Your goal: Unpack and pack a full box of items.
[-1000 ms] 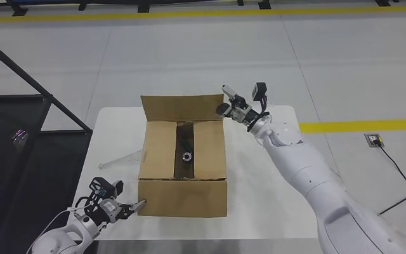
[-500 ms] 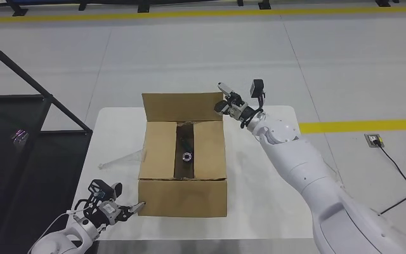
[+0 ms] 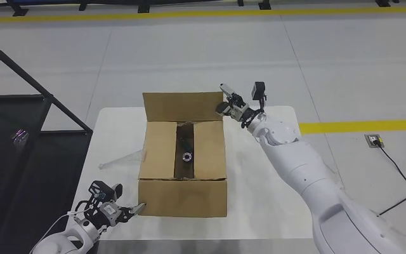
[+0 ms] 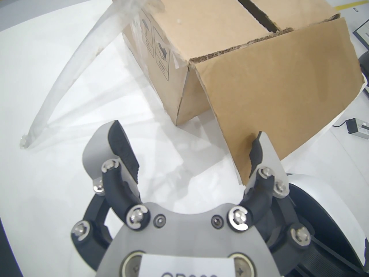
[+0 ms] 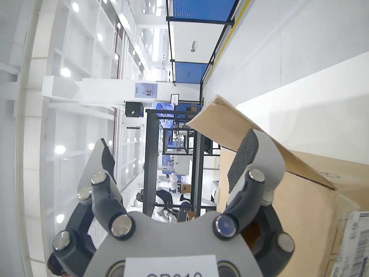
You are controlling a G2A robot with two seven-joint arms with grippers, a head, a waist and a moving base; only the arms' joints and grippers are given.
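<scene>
White table (image 3: 254,190) carrying box (image 3: 209,166) at centre, side flaps (image 3: 158,149) nearly meeting, dark item (image 3: 186,155) peeking through gap. Both gaping empty: left gripper (image 3: 135,209) at near-left corner, right gripper (image 3: 222,97) by far flap (image 3: 181,105). Unpacking seemingly not begun.

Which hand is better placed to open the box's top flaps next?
Probably the right: right hand, open, is at the cardboard box's far top corner; left hand sits low beside the hanging front flap.

Top view looks down on the table (image 3: 254,190); both wrist views sit close beside the box (image 3: 206,152), which all share.
</scene>
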